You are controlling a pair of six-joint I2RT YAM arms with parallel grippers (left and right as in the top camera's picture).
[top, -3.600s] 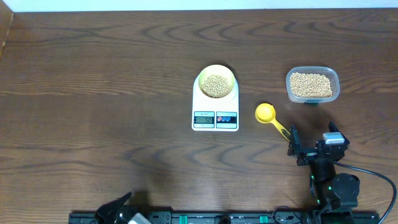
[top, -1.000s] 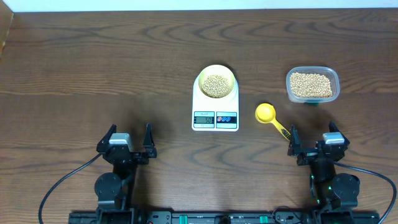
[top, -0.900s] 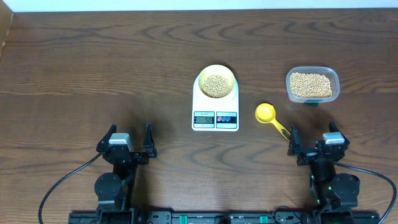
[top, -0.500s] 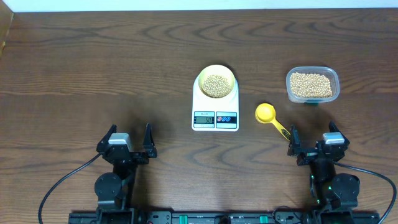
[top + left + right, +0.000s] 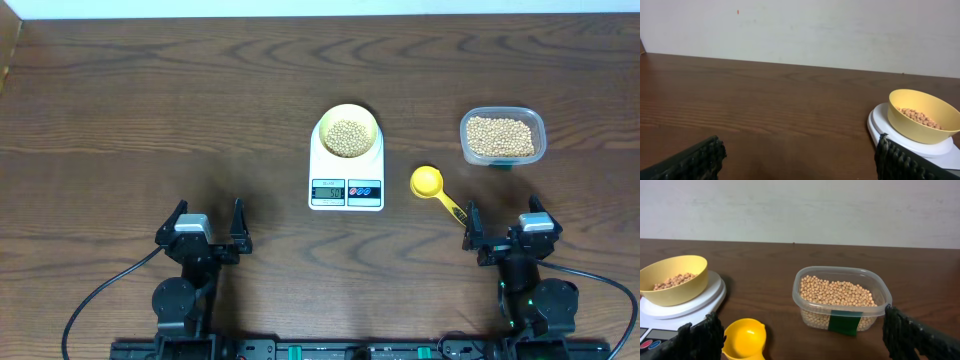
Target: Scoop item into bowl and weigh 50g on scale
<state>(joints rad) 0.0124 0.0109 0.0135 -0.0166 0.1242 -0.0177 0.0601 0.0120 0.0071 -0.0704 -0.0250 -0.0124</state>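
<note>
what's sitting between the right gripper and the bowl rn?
The yellow measuring spoon lies right on that line between the right gripper and the bowl, handle toward the gripper. Clearest in the overhead view.

The table (image 5: 120,120) is dark wood with wavy lines and a soft shine. The tub (image 5: 812,316) is clear, shiny plastic, and the bowl (image 5: 912,125), spoon (image 5: 745,337) and scale (image 5: 345,172) look like smooth plastic too. The left gripper (image 5: 799,152) has black, bumpy pads (image 5: 695,160) that look like rubber.
</note>
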